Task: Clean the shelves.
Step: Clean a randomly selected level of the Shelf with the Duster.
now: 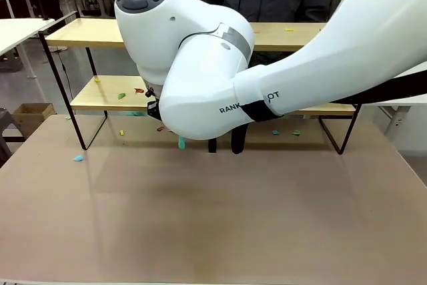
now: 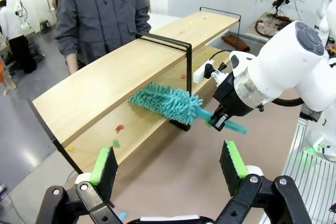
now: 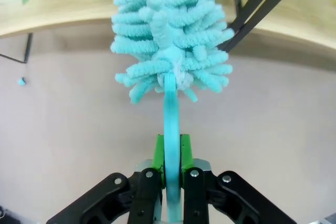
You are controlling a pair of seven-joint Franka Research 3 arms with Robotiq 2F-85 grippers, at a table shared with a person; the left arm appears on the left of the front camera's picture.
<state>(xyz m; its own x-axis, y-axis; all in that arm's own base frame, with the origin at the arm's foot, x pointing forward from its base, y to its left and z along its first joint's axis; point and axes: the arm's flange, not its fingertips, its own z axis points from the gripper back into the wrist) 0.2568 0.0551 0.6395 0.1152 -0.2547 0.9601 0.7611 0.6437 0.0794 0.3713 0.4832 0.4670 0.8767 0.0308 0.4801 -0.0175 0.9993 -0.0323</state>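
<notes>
1. The shelves (image 1: 87,33) stood along the far side of the counter (image 1: 213,225), w/ a person (image 2: 102,9) behind them
2. Right gripper (image 3: 169,148): fingers closed narrow on the handle of a teal duster (image 2: 168,103). Its fluffy head was at the lower board, right by the black posts where the two racks join
3. Left gripper (image 2: 168,163): fingers (image 2: 102,163) spread wide, holding nothing, hovering over the counter short of the shelves
4. Done so far, as I judged it: not much. The duster was in hand and at the lower board approx. mid-span, so sweeping looked under way, not finished
5. Left to do, lower tier: coloured scraps (image 2: 119,128) (red, green, yellow) lay on the board's left stretch, well apart from the duster head
6. Left to do, top tier: a yellow bit (image 1: 289,29) sat on the top board towards the right, so that board prob. needed a pass too
7. Loose bits (image 1: 78,158) also lay on the counter in front of and under the racks, i.e. off the shelves proper
8. Est.: early-to-mid task, w/ most of the wiping ahead
</notes>
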